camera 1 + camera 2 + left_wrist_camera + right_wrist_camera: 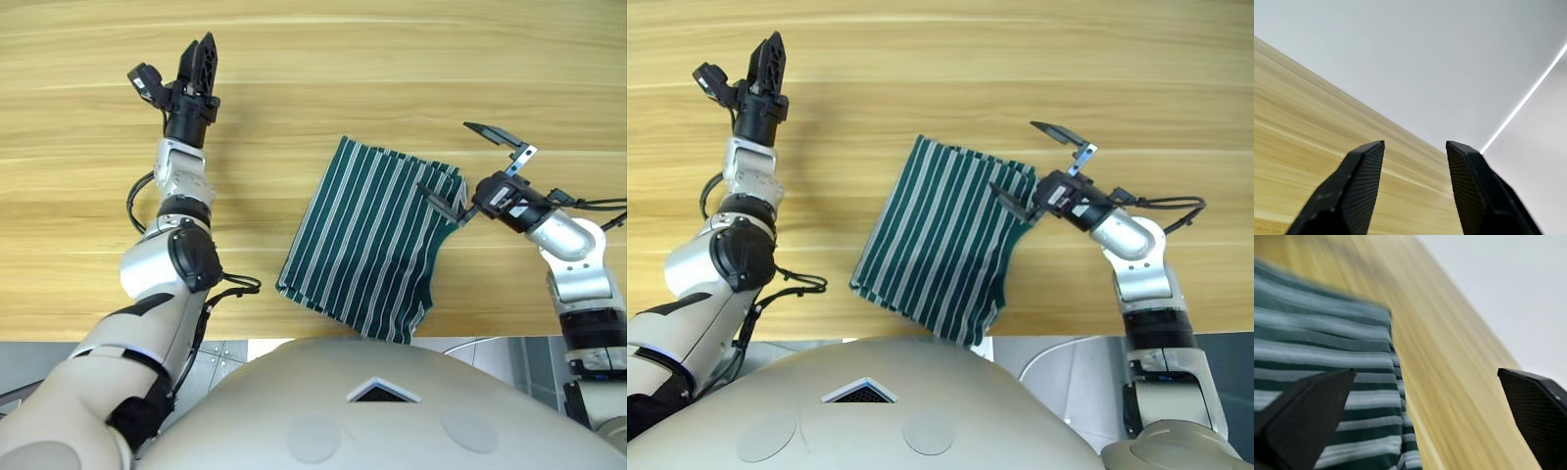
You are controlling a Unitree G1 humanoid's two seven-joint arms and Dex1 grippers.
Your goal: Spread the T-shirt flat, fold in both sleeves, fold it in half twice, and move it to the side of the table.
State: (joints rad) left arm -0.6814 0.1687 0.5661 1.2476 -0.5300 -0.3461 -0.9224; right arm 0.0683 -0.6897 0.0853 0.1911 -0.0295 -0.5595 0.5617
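I'm watching the folded T-shirt (pixel 367 240) lying low and centre on the worktop (pixel 294 78), long axis slanting from upper right to lower left; my right gripper (pixel 443 155) is gaping wide and empty at its upper-right corner, plainly nearer; my left gripper (pixel 203 44), narrowly parted and empty, is sitting upper left, well apart.

Head stereo pair steeply down on shared table (pixel 392 59); wrist cameras close behind left end effector (pixel 1415 143) and right end effector (pixel 1426 370)

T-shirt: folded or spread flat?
Folded: the T-shirt lies as a compact striped rectangle on the table, no sleeves sticking out.
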